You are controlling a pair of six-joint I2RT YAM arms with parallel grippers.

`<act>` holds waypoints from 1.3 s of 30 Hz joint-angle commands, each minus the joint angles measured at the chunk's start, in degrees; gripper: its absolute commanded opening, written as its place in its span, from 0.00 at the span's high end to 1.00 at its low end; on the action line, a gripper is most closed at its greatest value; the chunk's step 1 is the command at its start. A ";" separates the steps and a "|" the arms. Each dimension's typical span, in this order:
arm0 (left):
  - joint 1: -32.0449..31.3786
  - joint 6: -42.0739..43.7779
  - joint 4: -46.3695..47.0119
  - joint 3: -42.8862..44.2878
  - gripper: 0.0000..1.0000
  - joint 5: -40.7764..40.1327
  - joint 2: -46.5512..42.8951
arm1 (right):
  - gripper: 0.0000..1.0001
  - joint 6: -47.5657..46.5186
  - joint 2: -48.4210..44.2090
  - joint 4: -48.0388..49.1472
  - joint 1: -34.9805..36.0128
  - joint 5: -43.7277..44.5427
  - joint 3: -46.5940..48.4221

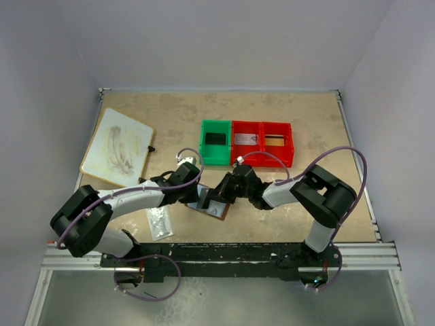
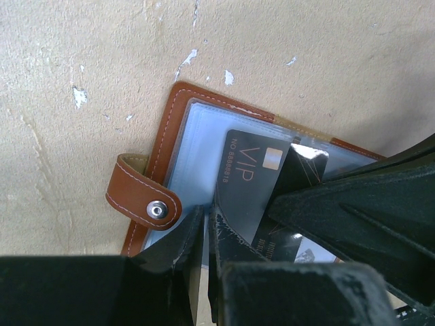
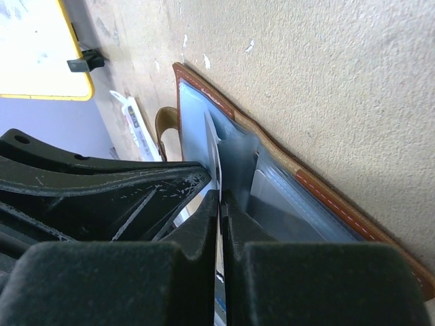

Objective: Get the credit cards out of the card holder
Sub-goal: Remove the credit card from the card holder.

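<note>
Brown leather card holder (image 2: 168,129) lay open on the tan table (image 2: 81,54), near the front edge between both arms. A dark grey credit card (image 2: 248,173) printed "VIP" above a number starting "NO 888" stuck out of a bluish pocket, pinched edgewise by the right gripper (image 3: 219,204). The left gripper (image 2: 205,227) was clenched, its tips at the holder's inner pocket.

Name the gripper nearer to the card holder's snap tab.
Left. The left gripper, jaws shut, sits on the card holder edge right beside the snap tab; the right gripper pinches the grey card farther in, away from the tab.
</note>
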 commanded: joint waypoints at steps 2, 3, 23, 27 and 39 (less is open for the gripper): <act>-0.01 0.91 -3.79 -0.16 0.96 -1.80 1.23 | 1.00 -0.22 -1.54 0.11 -0.20 -0.60 -0.33; 0.00 1.15 -3.70 -0.17 0.96 -1.74 1.06 | 1.00 0.34 -2.12 0.39 -0.20 -1.02 -0.95; -0.07 3.96 -1.00 0.19 0.96 2.90 1.18 | 0.84 1.06 -0.76 3.98 -0.21 -0.26 -0.29; -0.03 3.88 -1.08 -0.05 0.95 2.53 1.18 | 0.87 1.10 -1.18 3.96 -0.14 -0.11 -0.63; 0.00 2.94 -3.08 0.48 0.95 -1.29 -0.32 | 1.00 -1.71 -8.87 -5.83 -0.12 2.52 -2.82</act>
